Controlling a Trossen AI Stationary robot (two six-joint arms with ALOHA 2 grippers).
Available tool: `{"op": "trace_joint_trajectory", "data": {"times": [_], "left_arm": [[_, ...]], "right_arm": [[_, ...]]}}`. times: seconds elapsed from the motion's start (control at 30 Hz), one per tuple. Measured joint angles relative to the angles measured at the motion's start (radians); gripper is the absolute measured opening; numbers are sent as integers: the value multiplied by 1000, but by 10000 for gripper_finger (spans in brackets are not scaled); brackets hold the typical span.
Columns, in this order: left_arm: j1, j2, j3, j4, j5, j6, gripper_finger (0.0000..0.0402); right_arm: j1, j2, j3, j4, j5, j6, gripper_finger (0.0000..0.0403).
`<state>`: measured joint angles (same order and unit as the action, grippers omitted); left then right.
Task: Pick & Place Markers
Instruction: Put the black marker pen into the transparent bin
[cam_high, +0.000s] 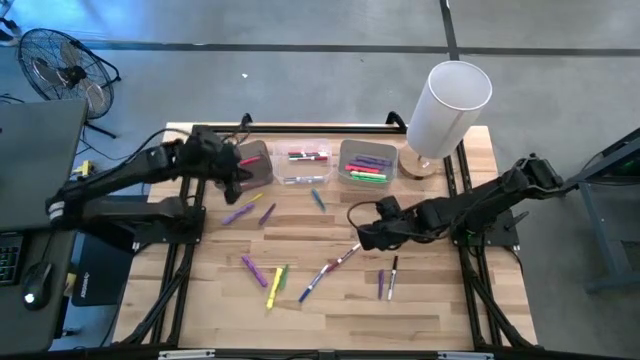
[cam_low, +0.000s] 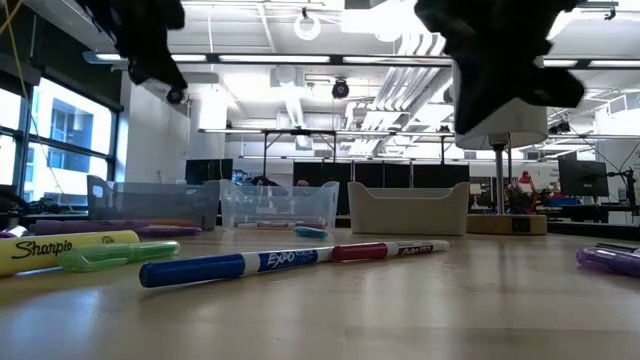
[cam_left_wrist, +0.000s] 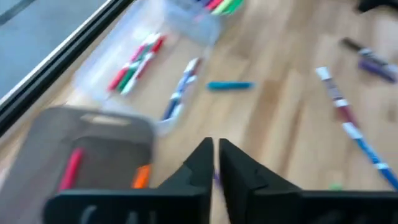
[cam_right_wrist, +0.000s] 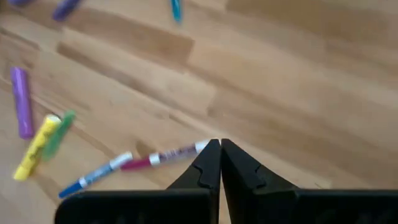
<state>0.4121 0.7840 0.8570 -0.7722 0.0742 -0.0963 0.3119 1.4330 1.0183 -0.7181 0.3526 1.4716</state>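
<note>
Now I see slim plastic markers (cam_high: 275, 285) scattered on pale wood-grain table (cam_high: 420, 300), left gripper (cam_high: 232, 172) closed empty above smoky grey bin (cam_high: 258, 158), right gripper (cam_high: 364, 238) closed empty.

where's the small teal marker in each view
High view: teal marker lies just below the clear bin.
Low view: marker in front of the clear bin.
Left wrist view: marker on bare wood.
Right wrist view: marker at the top edge.
Shared landmark: the blue-capped white marker nearby.

Yellow marker (cam_right_wrist: 38, 147), green marker (cam_right_wrist: 58, 134)
</note>
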Motion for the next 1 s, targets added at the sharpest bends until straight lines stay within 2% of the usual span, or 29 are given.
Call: {"op": "trace_joint_trajectory", "data": {"times": [0.23,0.43,0.6,0.7,0.9,1.0], "left_arm": [[-366,15,0,83,-222,-173,2],[-577,79,-1,124,-377,-248,1],[-657,121,-1,137,-398,-253,1],[-684,118,-27,197,-364,-253,1],[-690,120,-121,379,-227,-306,0],[-690,120,-137,381,-194,-346,0]], "right_arm": [[110,5,10,-105,-38,194,0],[203,117,181,-358,-127,312,0],[236,273,384,-566,-170,386,0],[234,357,464,-629,-211,433,0],[233,452,451,-562,-279,498,14],[240,460,405,-537,-285,529,37]]}}
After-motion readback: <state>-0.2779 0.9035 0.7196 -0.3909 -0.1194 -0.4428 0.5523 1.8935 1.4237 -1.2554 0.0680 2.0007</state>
